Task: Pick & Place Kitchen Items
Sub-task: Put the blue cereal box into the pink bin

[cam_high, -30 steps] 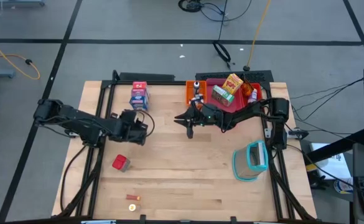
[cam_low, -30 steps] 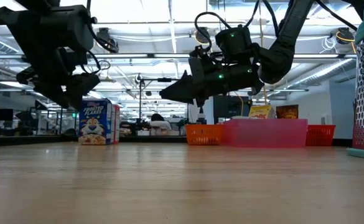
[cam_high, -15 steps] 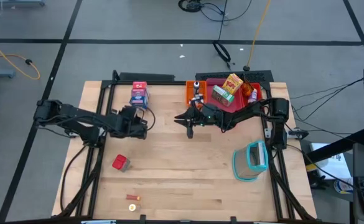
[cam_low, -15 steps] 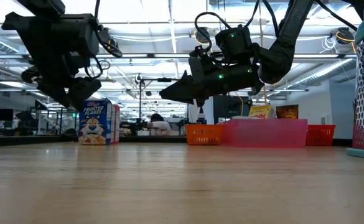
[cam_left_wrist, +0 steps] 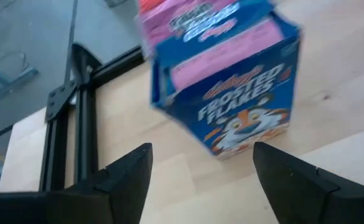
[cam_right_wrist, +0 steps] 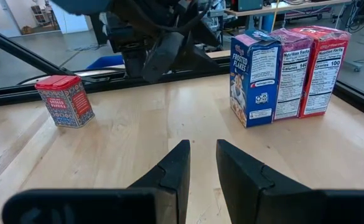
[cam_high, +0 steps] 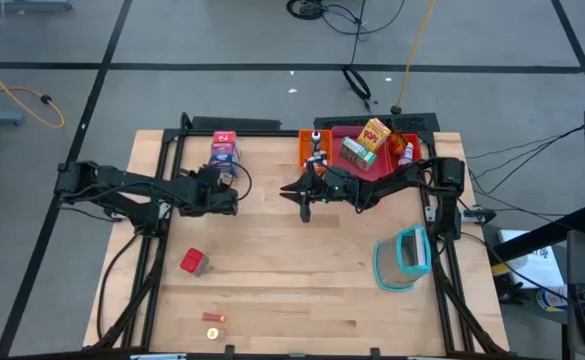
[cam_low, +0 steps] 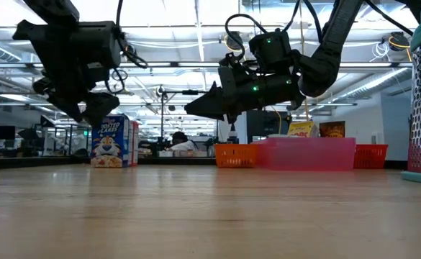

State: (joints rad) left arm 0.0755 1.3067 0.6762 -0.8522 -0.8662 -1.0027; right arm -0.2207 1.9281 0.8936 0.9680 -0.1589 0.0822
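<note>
Mid-task on a wooden table [cam_high: 302, 290], sorting only partly done. At near left, two small orange-brown bits [cam_high: 213, 319] lying loose by the near edge, and just beyond them a red tin [cam_high: 193, 262] standing alone, untouched. Farther back on the left, a row of three cartons, blue cereal box [cam_left_wrist: 231, 99], pink box [cam_right_wrist: 290, 71] and red box [cam_right_wrist: 322, 65], upright and touching side by side near the far edge. Hovering just short of them, left gripper [cam_left_wrist: 200, 171], fingers spread wide and empty, lined up on the blue box; likely the next pick. At centre, right gripper [cam_right_wrist: 200, 158] held above the bare wood, fingers nearly together with a thin gap, nothing between them. At far right, trays already loaded: an orange tray [cam_high: 304, 150] with small bottles, a pink tray [cam_high: 344, 133] with a yellow carton [cam_high: 374, 134] and another box. At near right, a teal-rimmed metal mesh container [cam_high: 404, 257] lying apart. Judged from this: several items placed, at least six left on the table.
</note>
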